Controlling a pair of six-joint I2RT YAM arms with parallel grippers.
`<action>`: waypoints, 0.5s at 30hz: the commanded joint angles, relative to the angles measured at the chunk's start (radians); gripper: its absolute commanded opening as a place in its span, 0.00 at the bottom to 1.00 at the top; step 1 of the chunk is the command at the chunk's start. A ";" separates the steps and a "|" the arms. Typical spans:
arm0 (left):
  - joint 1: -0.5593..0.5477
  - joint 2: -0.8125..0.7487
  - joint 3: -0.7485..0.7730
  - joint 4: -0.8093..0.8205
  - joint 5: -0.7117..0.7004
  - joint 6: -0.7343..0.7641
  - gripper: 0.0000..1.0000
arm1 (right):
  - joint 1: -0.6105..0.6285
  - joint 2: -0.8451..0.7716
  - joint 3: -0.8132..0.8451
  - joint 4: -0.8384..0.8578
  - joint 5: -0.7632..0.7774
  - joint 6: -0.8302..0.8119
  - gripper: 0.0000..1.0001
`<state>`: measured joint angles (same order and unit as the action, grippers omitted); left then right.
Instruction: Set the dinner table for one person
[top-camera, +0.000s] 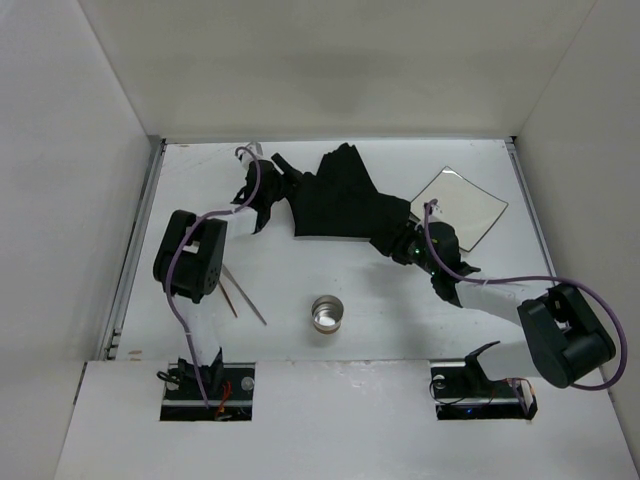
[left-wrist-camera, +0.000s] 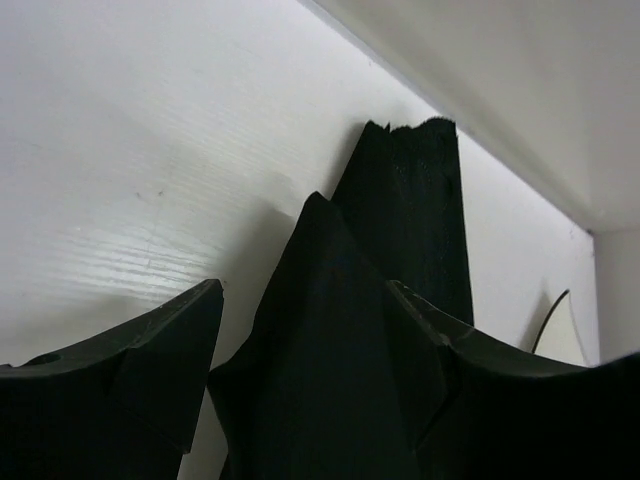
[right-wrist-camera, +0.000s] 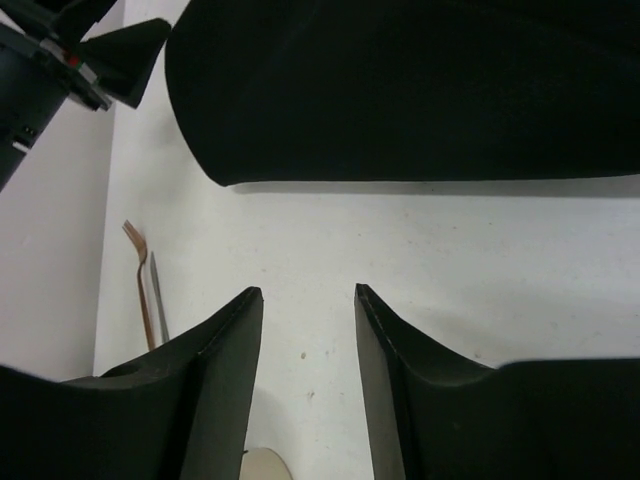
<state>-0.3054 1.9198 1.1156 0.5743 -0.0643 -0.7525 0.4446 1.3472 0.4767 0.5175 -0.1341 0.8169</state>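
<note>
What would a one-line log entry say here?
left end effector: open, over black cloth mat | right end effector: open, empty | mat: crumpled

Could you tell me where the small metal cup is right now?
In the top view the metal cup stands upright on the dinner table, near-centre between both arm bases, right of the fork.

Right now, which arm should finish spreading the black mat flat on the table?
Left, probably. The left gripper is open at the mat's left end, not gripping it. The right gripper is open over bare table beside the mat's edge, holding nothing; either would first need to grasp.
</note>
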 joint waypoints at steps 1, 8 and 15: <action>0.010 0.036 0.079 -0.063 0.096 0.082 0.62 | -0.002 -0.017 0.046 -0.013 0.034 -0.033 0.51; 0.006 0.056 0.081 -0.060 0.107 0.107 0.29 | -0.011 0.006 0.065 -0.086 0.140 -0.035 0.68; -0.005 -0.088 -0.184 0.067 0.022 0.027 0.08 | -0.007 0.115 0.158 -0.215 0.266 -0.024 0.68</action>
<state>-0.3012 1.9442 1.0470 0.5728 -0.0002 -0.6910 0.4431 1.4303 0.5709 0.3565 0.0540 0.8001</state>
